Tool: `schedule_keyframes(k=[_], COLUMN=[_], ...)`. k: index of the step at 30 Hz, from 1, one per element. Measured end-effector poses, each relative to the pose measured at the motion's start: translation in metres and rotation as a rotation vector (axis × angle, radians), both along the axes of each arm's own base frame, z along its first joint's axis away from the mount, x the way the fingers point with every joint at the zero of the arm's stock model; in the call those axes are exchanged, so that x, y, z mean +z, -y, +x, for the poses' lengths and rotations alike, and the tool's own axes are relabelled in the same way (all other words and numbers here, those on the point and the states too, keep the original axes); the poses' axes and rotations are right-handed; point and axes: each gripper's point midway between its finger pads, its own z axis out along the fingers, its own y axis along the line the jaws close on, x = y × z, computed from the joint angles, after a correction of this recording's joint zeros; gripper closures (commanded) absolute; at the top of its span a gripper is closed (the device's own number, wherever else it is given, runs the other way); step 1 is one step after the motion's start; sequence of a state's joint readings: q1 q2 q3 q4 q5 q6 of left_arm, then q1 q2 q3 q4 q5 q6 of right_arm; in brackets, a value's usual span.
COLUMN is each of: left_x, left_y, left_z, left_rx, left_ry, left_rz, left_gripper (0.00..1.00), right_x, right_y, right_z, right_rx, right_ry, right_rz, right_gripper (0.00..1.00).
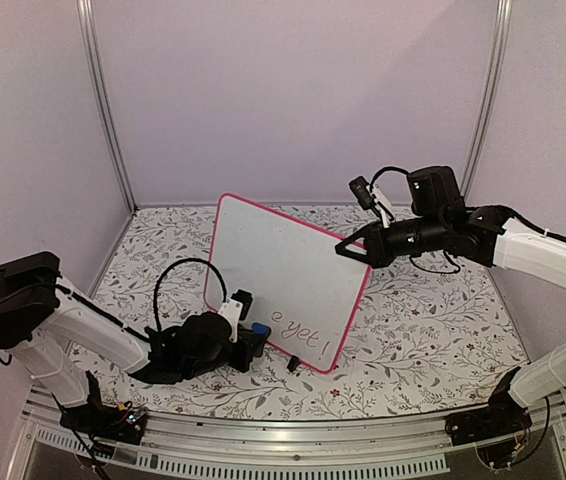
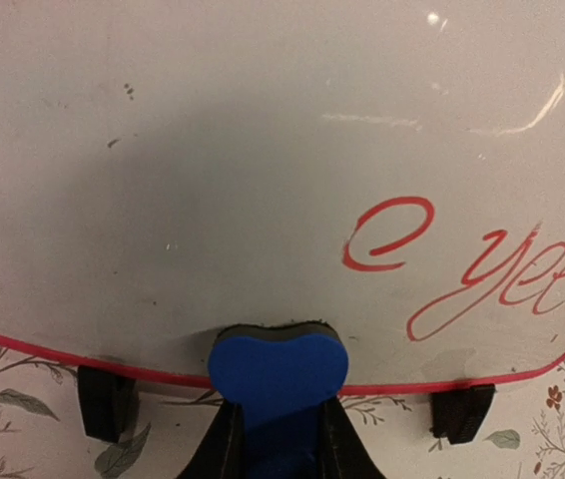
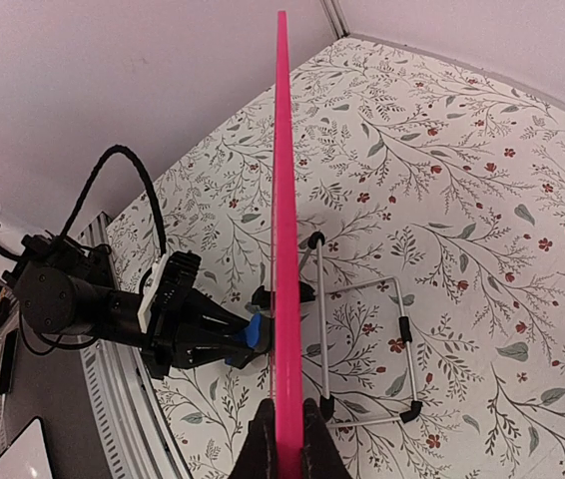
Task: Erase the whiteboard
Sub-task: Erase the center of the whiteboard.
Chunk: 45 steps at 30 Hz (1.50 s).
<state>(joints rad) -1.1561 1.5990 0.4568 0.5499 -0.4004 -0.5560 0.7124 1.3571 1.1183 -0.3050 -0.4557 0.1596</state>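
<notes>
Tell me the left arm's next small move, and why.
Probably slide the eraser right and slightly up across the board, over the red writing. The left gripper holds the eraser at the board's lower edge, the writing sits unwiped beside it, and the right gripper grips the rim.

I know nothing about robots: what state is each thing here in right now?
whiteboard: standing on edge, mostly blank.
red writing: "e yet!" at the lower right, not yet erased.
blue eraser: gripped, against the board near its bottom edge.
left jaws: shut on the blue eraser.
right jaws: shut on the whiteboard's upper right edge.
wire stand: unfolded behind the board.
</notes>
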Motion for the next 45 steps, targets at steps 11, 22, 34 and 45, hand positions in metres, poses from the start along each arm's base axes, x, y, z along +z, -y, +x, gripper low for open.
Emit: schedule_keyframes(k=[11, 22, 34, 45], left_x=[-0.009, 0.065, 0.045, 0.037], left_y=[0.001, -0.004, 0.005, 0.010], left_z=[-0.009, 0.004, 0.019, 0.020], left_rx=[-0.014, 0.009, -0.005, -0.003], left_ry=[-0.021, 0.124, 0.132, 0.122], left_rz=[0.024, -0.058, 0.046, 0.030], left_gripper=[0.97, 0.96, 0.97, 0.97], right_x=[0.000, 0.002, 0.002, 0.000], right_y=[0.000, -0.003, -0.003, 0.000], right_z=[-0.001, -0.003, -0.003, 0.000], right_rx=[0.007, 0.031, 0.029, -0.001], right_ry=[0.004, 0.021, 0.020, 0.001], right_rz=[0.001, 0.004, 0.005, 0.001], right_gripper=[1.00, 1.00, 1.00, 1.00])
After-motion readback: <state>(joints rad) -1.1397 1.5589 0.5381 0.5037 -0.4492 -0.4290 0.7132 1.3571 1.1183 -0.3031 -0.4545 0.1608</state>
